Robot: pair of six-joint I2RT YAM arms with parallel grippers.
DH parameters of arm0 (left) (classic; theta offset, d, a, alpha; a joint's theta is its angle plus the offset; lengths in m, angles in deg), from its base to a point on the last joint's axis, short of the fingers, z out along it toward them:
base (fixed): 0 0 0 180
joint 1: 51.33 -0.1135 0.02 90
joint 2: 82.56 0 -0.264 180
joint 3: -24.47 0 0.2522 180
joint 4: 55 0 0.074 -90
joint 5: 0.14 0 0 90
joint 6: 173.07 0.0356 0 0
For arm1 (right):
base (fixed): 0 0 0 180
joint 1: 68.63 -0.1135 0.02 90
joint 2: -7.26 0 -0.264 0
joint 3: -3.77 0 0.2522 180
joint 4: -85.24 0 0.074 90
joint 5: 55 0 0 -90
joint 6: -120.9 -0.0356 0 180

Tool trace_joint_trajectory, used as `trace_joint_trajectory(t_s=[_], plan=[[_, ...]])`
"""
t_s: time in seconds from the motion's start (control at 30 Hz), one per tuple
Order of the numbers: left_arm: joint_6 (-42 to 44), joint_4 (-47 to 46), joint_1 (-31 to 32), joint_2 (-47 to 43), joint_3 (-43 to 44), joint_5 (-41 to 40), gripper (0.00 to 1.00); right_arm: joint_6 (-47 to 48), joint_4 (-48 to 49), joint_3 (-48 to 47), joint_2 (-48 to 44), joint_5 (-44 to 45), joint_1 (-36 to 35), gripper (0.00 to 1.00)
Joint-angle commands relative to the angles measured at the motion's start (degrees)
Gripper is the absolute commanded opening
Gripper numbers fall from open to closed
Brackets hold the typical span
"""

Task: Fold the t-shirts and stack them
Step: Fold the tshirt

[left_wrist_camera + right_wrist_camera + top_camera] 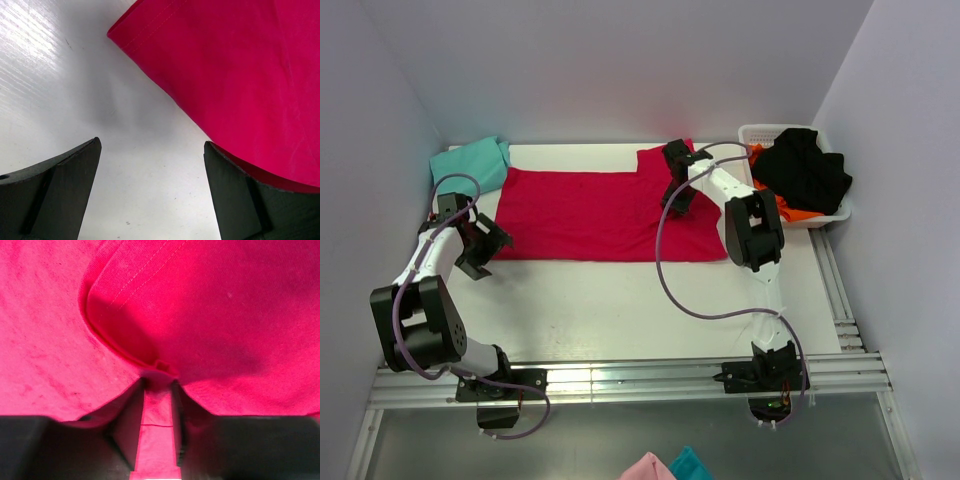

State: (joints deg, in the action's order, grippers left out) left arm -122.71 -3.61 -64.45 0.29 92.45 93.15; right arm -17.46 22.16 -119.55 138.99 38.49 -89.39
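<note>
two t-shirts lie on the white table [620, 310]. the red t-shirt [585, 215] is spread flat across the middle. the teal t-shirt [470, 162] sits folded at the far left corner, just beside the red one. left gripper [482, 243]: fingers spread wide over bare table at the red t-shirt's near left corner. right gripper [678, 197]: fingers pinching a raised fold of the red t-shirt toward its far right side. a white basket [752, 132] at far right holds a black garment [805, 165] and an orange garment [796, 212].
</note>
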Motion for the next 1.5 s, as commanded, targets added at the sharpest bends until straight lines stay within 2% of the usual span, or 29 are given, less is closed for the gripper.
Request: trace_joint_trajectory(t_s=[0.0,0.17,0.47,0.6,0.63,0.67,0.7,0.73,0.8,0.9,0.93,1.03,1.07,1.17,1.33,1.43,1.47], plan=[[1.05,-1.24,-0.32,0.21,0.45,0.84,0.91,-0.77,-0.69,-2.94,0.91,1.79,-0.08,0.3],[0.79,-1.42,-0.32,0.47,0.45,1.02,0.9,-0.6,-1.3,-3.82,1.08,1.88,0.01,0.07],[0.18,-3.0,-0.41,0.38,-0.43,2.33,0.91,-0.07,-5.52,-10.75,2.49,2.14,0.1,0.01],[0.35,-2.74,-0.41,1.09,-0.08,2.51,0.91,-1.03,-3.43,-13.31,3.02,-0.66,0.1,0.01],[0.44,-2.73,-0.41,1.17,0.01,2.51,0.91,-1.3,0.07,-12.7,3.02,-2.15,0.1,0.03],[0.44,-2.65,-0.41,1.26,0.19,2.34,0.91,-1.47,1.67,-12.79,3.19,-5.3,0.1,0.17],[0.53,-2.65,-0.41,1.26,0.36,2.34,0.91,-1.82,3.08,-12.96,4.06,-6.98,0.1,0.27],[0.44,-2.65,-0.41,1.44,0.45,2.34,0.91,-2.09,5.96,-13.57,4.51,-8.39,0.01,0.46],[0.35,-2.47,-0.41,1.53,0.63,2.69,0.9,-2.97,9.57,-14.1,5.12,-11.39,-0.08,0.55],[0.35,-2.38,-0.41,1.35,0.8,2.77,0.9,-2.97,12.48,-14.46,4.34,-12.54,-0.25,0.6],[0.26,-2.3,-0.41,1.18,0.72,2.77,0.91,-2.71,14.06,-14.02,3.81,-12.54,-0.25,0.66],[0.17,-1.95,-0.41,0.91,1.07,2.86,0.9,-0.69,16.79,-11.66,0.39,-12.1,-0.25,0.68],[0.17,-1.86,-0.41,0.91,1.24,2.78,0.9,-0.16,17.15,-10.86,-0.67,-11.58,-0.17,0.72],[-0.09,-1.94,-0.41,0.21,1.42,2.69,0.91,2.12,18.82,-7.26,-5.15,-10.35,0.01,0.73],[-0.53,-2.03,-0.41,-0.32,1.59,2.95,0.91,5.46,16.72,-4.35,-11.04,-7.98,0.45,0.73],[-0.79,-2.21,-0.32,-0.58,1.95,3.04,0.91,6.34,10.31,-3.21,-13.85,-3.49,1.06,0.72],[-0.79,-2.21,-0.41,-0.58,2.21,2.95,0.91,6.26,8.21,-2.34,-15.69,1.39,1.33,0.72]])
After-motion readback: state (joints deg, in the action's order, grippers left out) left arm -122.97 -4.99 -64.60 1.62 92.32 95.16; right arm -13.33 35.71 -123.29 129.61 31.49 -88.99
